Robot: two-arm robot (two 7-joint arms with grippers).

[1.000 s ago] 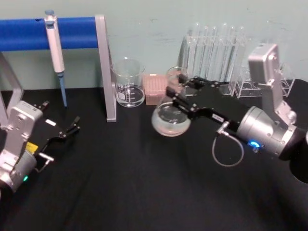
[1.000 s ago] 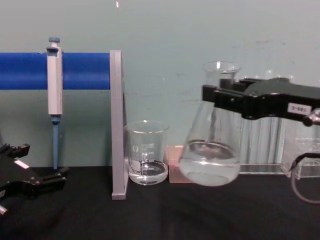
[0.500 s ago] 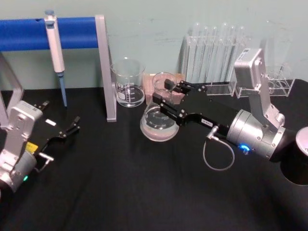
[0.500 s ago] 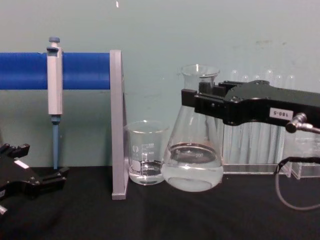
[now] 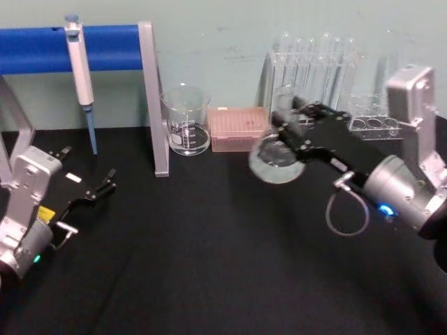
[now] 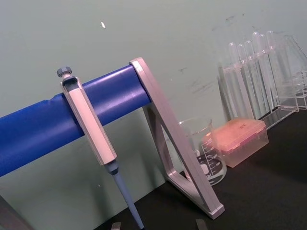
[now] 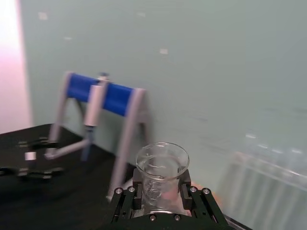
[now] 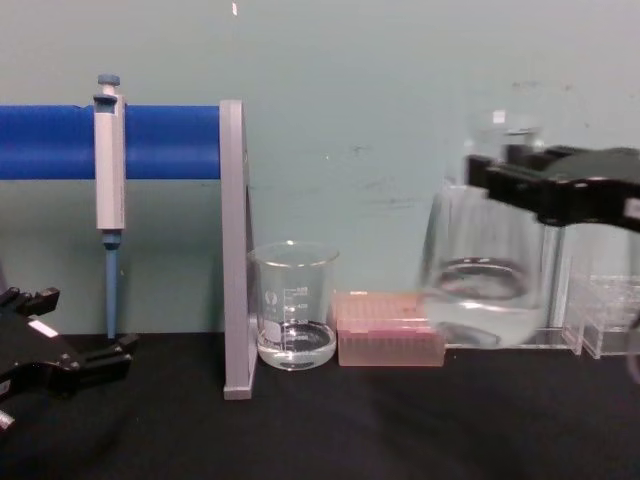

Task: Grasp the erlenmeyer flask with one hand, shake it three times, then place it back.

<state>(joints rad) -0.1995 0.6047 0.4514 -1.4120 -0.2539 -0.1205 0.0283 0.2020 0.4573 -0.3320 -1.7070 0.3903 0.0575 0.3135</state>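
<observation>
Right gripper outstretched, raised, jaws clamping erlenmeyer flask neck; left gripper parked low, jaws apart.

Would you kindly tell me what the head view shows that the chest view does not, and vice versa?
Head view: the silver wrist and looped cable behind the right gripper. Chest view: seen from the side, the liquid lying in the erlenmeyer flask, at its wide base. Both: the right gripper shut on the flask's neck, the left gripper open and parked at the left, the beaker, the pink box and the pipette.
</observation>
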